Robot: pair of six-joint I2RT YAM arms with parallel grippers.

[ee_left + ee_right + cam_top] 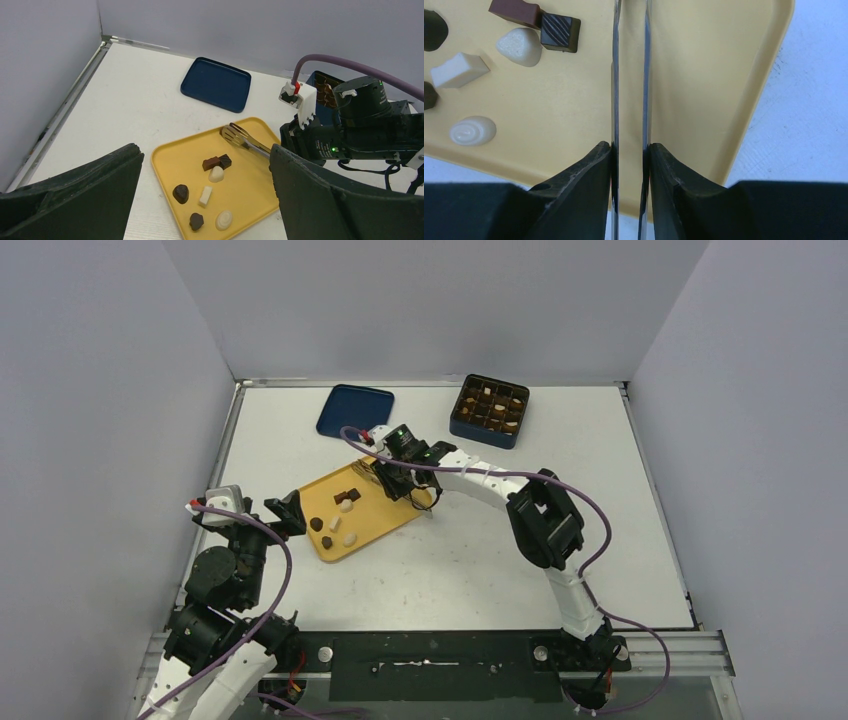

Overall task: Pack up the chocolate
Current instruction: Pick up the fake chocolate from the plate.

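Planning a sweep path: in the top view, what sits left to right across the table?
In order: left gripper → yellow tray → dark blue gridded box. Left out: the dark blue lid and the right gripper with its tongs, which overlap the tray's span.

On my feed a flat white table [500, 550] sits boxed in by plain grey walls [420, 300]. Left of its middle I see a shallow yellow plastic tray [388, 523], rectangular with rounded corners, lying askew to the table's edges. Over the tray's far half I make out slim metal tongs [245, 140], their brassy slotted tips pointing toward the table's left side and the two arms drawn almost together with a thin gap between them. Behind the tray and apart from it lies a dark blue rectangular lid [355, 411], rim up. To its right, near the back edge, stands a dark blue square box [482, 432] divided into a grid of compartments.
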